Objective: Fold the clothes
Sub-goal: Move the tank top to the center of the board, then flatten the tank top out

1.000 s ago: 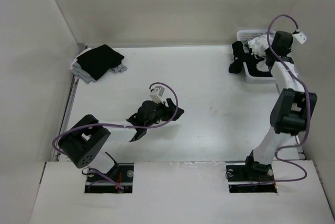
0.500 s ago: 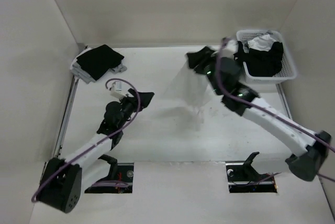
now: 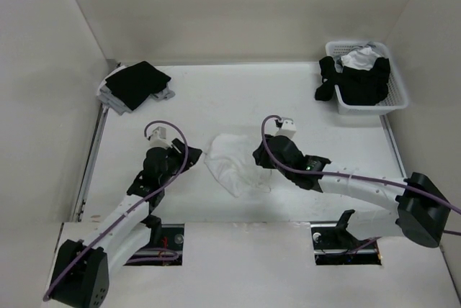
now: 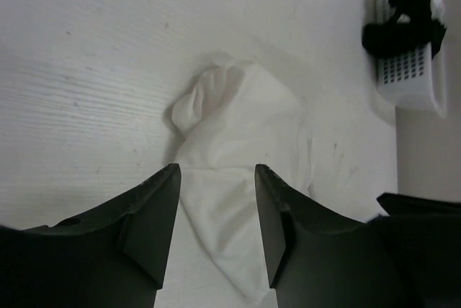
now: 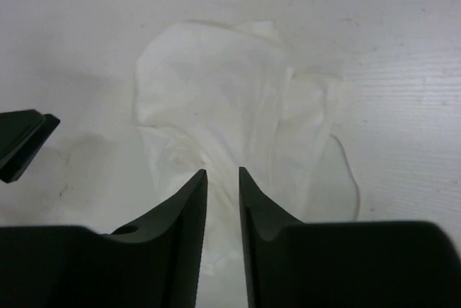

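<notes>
Mid-table | the camisole (image 3: 232,164) lies crumpled between both arms | left gripper (image 4: 216,171) wide, empty | right gripper (image 5: 221,173) narrowly parted above it, nothing visibly pinched | you'll likely find it light, limp; pinch outer edges.

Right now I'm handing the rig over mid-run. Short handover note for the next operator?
Left end effector: open, empty, at the left edge of the thin white sleeveless camisole.
Right end effector: jaws a narrow gap apart over the camisole's right side, no grip visible.
Camisole: crumpled heap in the middle of the table; straps not discernible.
Done: camisole is out on the table.
Left: spread it flat, then every fold.
Elsewhere: white plastic basket at far right holds black and white clothes; black folded garment at far left.
</notes>
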`<action>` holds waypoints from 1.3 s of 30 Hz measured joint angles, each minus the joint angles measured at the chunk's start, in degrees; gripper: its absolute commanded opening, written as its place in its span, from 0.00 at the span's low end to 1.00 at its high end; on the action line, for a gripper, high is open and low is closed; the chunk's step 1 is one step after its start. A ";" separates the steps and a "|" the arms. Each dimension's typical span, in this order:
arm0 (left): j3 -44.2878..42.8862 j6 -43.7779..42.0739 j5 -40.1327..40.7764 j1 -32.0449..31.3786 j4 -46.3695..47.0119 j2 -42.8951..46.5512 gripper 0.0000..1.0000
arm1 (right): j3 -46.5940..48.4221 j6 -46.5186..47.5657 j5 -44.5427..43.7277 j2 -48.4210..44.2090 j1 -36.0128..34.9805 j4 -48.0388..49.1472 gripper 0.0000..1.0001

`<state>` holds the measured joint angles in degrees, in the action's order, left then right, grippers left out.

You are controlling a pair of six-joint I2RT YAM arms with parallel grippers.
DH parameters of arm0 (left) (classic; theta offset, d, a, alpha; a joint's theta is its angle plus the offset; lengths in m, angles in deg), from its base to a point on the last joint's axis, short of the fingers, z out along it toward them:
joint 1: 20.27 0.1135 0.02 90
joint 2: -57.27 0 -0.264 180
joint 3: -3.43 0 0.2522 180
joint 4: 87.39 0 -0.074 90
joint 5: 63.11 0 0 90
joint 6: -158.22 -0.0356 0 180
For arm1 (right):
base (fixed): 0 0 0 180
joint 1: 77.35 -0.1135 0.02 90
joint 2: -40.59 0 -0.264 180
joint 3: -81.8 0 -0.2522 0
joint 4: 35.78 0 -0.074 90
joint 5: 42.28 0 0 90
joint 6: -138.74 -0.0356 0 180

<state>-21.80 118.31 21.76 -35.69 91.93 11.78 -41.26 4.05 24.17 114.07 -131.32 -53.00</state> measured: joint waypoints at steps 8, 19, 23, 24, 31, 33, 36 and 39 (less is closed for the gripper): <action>-5.40 -6.19 10.58 -19.89 -4.68 -10.78 0.55 | -4.94 -3.58 0.22 4.11 4.15 0.57 0.51; -16.52 -13.53 25.73 -35.39 -5.20 -25.33 0.57 | -5.90 -3.19 3.82 6.58 3.65 8.15 0.43; -17.14 -14.95 28.41 -35.36 -5.22 -29.42 0.46 | -9.46 -4.66 4.48 4.37 2.14 8.68 0.42; -17.18 -15.21 28.74 -35.39 -5.20 -30.12 0.41 | -10.40 -5.09 4.72 3.80 1.70 8.63 0.43; -17.11 -15.37 29.44 -33.99 -4.44 -30.67 0.09 | -12.02 -7.50 7.48 3.32 -3.17 8.61 0.55; -16.83 -14.97 29.42 -33.31 -4.17 -29.79 0.09 | -12.22 -8.07 8.00 3.02 -4.83 8.63 0.56; -15.85 -14.27 29.03 -32.41 -3.65 -27.91 0.08 | -12.24 -8.28 8.68 2.97 -6.32 8.68 0.56; -14.40 -13.38 27.82 -31.65 -2.99 -26.23 0.08 | -12.11 -8.22 9.18 4.17 -6.60 9.09 0.44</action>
<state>-36.20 104.93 49.59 -67.34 88.93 -14.45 -53.37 -4.17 33.35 118.24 -137.92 -43.91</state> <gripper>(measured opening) 0.085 0.547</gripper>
